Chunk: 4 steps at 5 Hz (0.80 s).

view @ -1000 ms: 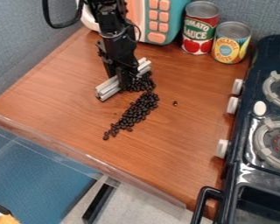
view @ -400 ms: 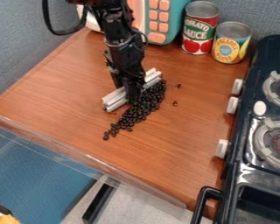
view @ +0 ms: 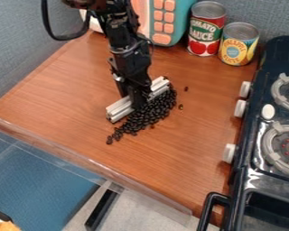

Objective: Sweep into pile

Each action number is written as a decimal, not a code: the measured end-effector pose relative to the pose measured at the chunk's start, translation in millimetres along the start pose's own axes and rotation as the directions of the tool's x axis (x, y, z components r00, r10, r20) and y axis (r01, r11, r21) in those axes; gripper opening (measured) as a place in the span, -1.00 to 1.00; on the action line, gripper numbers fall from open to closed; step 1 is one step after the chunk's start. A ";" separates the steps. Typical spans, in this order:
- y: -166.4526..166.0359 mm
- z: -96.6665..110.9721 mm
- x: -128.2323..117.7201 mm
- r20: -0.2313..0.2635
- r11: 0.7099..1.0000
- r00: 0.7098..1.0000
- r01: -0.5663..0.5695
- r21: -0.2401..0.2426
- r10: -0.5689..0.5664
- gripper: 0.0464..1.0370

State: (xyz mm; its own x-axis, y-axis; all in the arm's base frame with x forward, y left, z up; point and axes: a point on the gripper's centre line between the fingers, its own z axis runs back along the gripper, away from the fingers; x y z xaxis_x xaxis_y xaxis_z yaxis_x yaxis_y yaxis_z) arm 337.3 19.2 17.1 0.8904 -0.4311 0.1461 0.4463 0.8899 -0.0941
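A tail of beans is trailing off beyond the near end of the ridged bar, and a skewed push could be letting it slip round. The main pile is lying against the bar; shoving too hard could be scattering it. My pincer is clamping the bar, perhaps risking a twist. Stray beans are sitting apart from the bar's far end, easily missed.

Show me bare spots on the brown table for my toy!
Bare: the table between the metal bar and left wall, and between the bean pile and the stove's black handle. Crowded: around the bar, pile and gripper, and by the cans at the back.
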 end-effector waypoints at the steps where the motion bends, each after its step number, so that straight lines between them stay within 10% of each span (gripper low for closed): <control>1: -3.6 2.8 -2.6 -0.007 1.000 1.000 -0.003 -0.013 0.003 -0.36; 4: 42.2 53.3 9.7 0.112 0.989 0.983 -0.147 -0.005 0.147 -0.36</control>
State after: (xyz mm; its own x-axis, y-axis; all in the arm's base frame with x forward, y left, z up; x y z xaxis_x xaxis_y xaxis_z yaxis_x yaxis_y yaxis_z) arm 360.0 60.6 67.1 0.9307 -0.2760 0.2403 0.3105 0.9430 -0.1196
